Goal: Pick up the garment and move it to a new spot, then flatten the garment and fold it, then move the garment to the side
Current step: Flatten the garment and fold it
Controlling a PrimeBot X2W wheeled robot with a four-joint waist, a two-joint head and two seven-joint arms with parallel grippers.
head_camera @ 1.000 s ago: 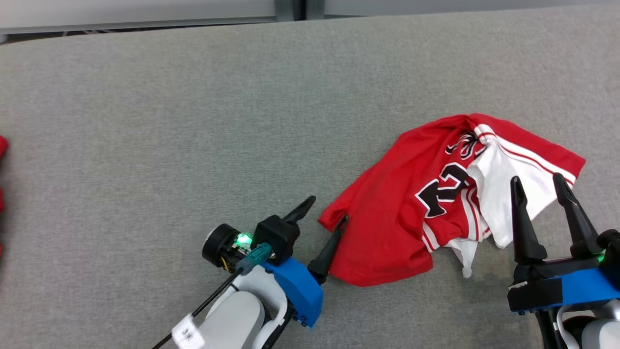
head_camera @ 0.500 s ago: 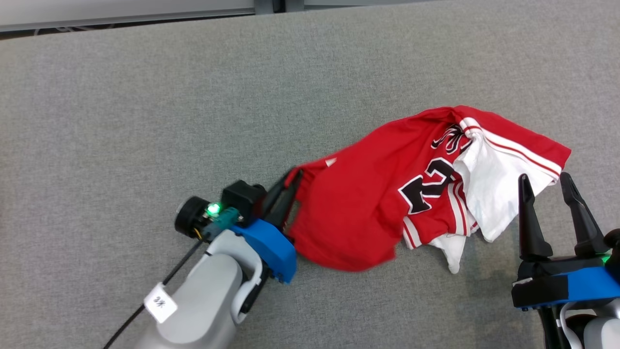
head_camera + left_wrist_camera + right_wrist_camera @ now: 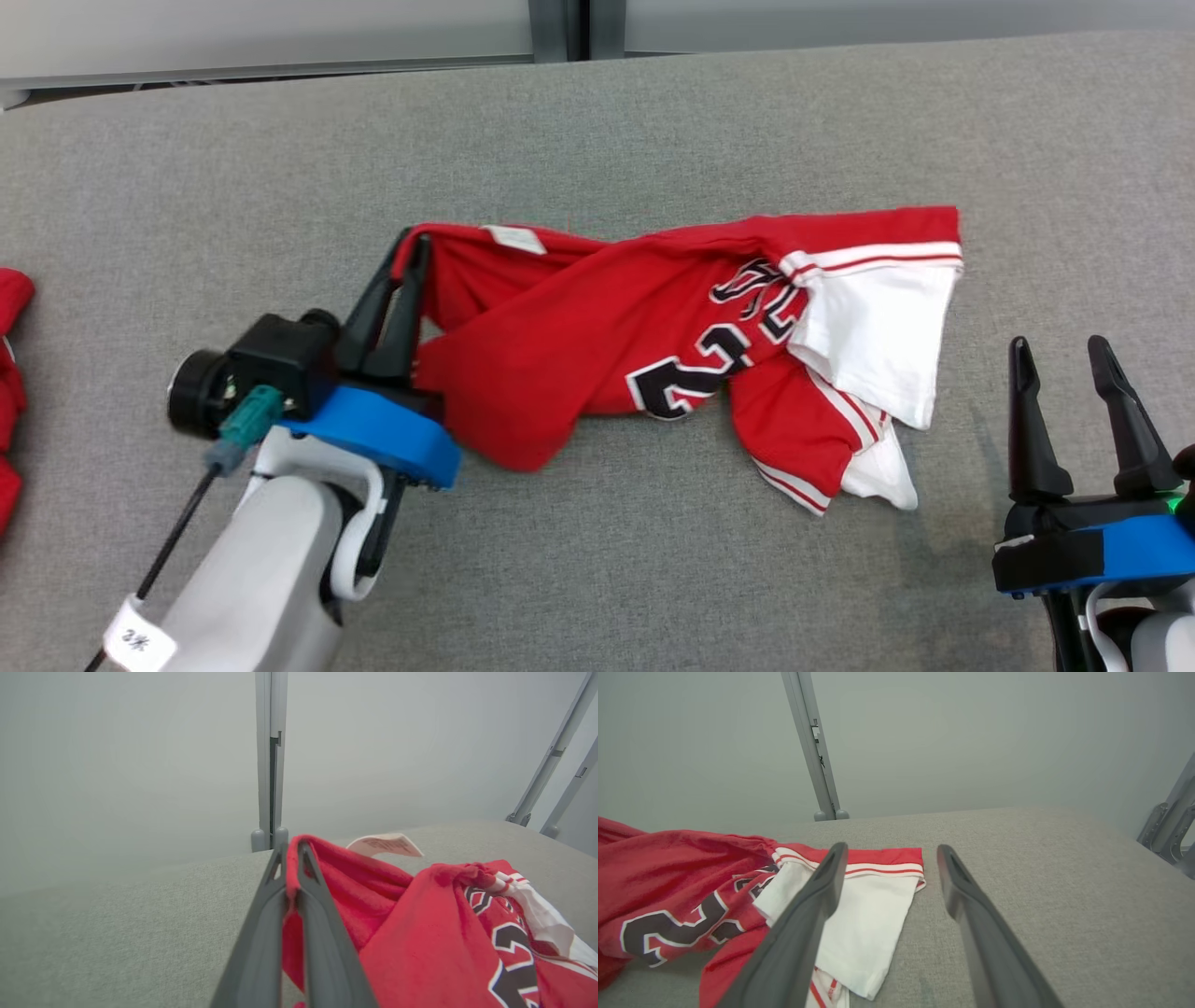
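- Red-and-white numbered cloth jersey (image 3: 560, 327) sprawls across grey fabric tabletop (image 3: 653, 121); my left gripper (image 3: 415, 241) is clamped on its edge;
- my right gripper (image 3: 1058, 343) hovers just beside it, jaws apart

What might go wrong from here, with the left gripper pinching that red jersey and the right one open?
The left gripper is shut on only a thin edge of the jersey by its white label, so the cloth may slip free when pulled.
The jersey lies twisted and bunched on the grey table; hauling it from one end may tighten the twist.
The right gripper stands open, holding nothing, so the white end would likely drag.
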